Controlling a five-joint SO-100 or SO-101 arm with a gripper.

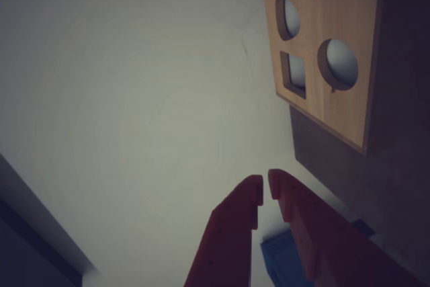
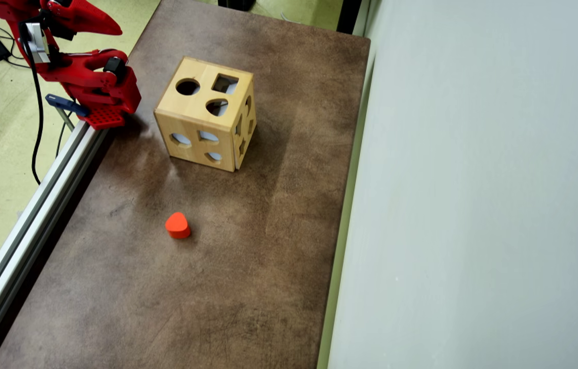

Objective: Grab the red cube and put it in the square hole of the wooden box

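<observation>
A small red block (image 2: 178, 225) with a rounded, heart-like outline lies on the brown table (image 2: 268, 256), in front of the wooden box in the overhead view. The wooden box (image 2: 202, 105) stands at the table's back middle; its top has a round hole, a square hole (image 2: 225, 83) and a third shaped hole. The box also shows in the wrist view (image 1: 336, 109), upper right. My red gripper (image 1: 265, 189) is shut and empty, raised at the table's back left corner (image 2: 115, 28), well apart from box and block. The red block is out of the wrist view.
The arm's base is clamped with a blue clamp (image 2: 66, 104) to an aluminium rail (image 2: 38, 205) along the table's left edge. A pale wall panel (image 2: 473, 205) borders the right edge. Cables (image 2: 38, 128) hang at the left over the floor.
</observation>
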